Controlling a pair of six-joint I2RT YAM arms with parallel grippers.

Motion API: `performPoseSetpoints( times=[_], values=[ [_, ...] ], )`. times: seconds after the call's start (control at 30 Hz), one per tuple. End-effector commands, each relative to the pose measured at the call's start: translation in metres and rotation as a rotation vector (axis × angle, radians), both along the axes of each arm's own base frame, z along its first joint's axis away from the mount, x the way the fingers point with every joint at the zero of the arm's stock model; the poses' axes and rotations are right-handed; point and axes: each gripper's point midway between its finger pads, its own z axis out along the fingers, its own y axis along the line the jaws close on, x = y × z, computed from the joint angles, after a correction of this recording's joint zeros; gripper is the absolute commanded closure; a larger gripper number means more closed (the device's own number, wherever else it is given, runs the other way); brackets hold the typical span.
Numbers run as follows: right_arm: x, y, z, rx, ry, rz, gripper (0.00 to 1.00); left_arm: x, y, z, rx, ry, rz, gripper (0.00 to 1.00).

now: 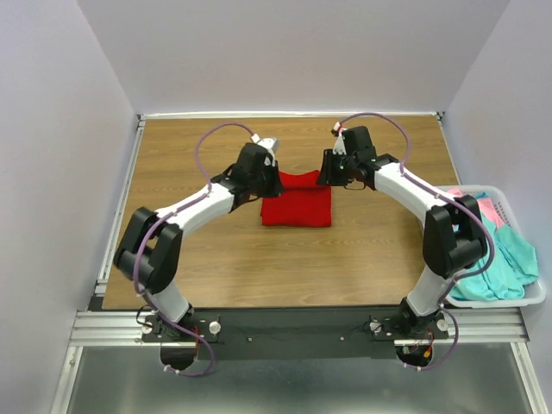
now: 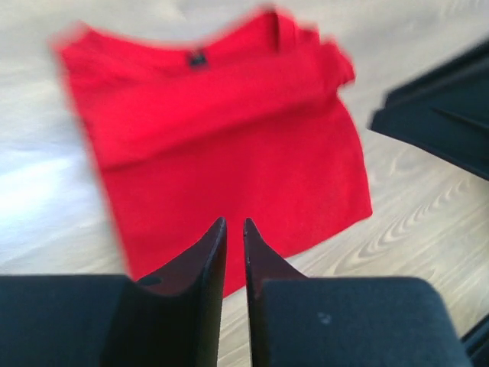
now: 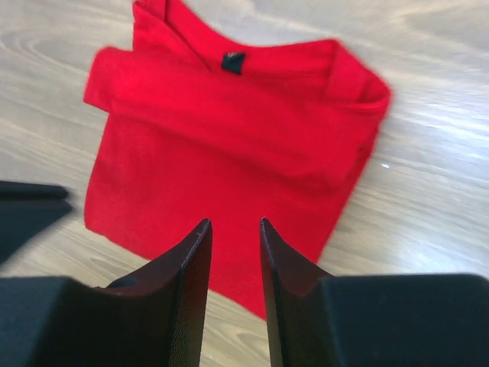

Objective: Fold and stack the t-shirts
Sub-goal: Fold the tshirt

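1. The red t-shirt [image 1: 296, 204] lies folded into a neat rectangle near the middle of the table [image 1: 259, 267], flat on the wood, between the two arms.
2. From the left wrist camera the red t-shirt [image 2: 221, 145] shows its collar and a small dark label at the far edge, with a sleeve folded across the body.
3. The right wrist camera shows the same red t-shirt [image 3: 229, 130] — collar and label at the top, a folded band running across it, one corner bunched a little on the right.
4. The left gripper [image 1: 266, 172] hangs over the shirt's far left corner. In its own view the left gripper [image 2: 234, 229] has its fingers [image 2: 206, 267] nearly pressed together, only a thin slit between them and nothing in it; they look to be above the cloth, not gripping it.
5. The right gripper [image 1: 332, 170] hangs over the far right corner. In its view the right gripper [image 3: 234, 229] has its fingers [image 3: 191, 267] a little apart, a narrow gap with no cloth in it.
6. Off at the right edge of the table sits a white laundry basket [image 1: 535, 297] — a teal t-shirt [image 1: 504, 267] heaped in it and a pink t-shirt [image 1: 490, 209] toward its far end, partly hidden by the right arm.
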Motion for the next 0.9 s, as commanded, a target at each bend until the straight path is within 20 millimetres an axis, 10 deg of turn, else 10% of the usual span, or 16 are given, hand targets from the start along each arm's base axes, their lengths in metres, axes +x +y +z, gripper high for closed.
performPoseSetpoints(
  times=[0.0, 0.43, 0.67, 0.87],
  values=[
    [-0.005, 0.021, -0.025, 0.072, 0.061, 0.101, 0.64, -0.003, -0.02, -0.042, 0.023, 0.101, -0.045, 0.8],
    [0.049, 0.002, -0.08, -0.028, 0.068, 0.001, 0.66, 0.079, -0.023, -0.073, 0.082, 0.114, 0.026, 0.8],
    [0.106, -0.031, -0.064, 0.054, 0.022, -0.173, 0.61, 0.128, -0.015, -0.07, 0.032, 0.092, 0.072, 0.79],
    [0.105, -0.018, -0.026, 0.214, -0.013, -0.15, 0.53, 0.134, -0.012, -0.029, -0.041, -0.003, 0.092, 0.76]
  ],
)
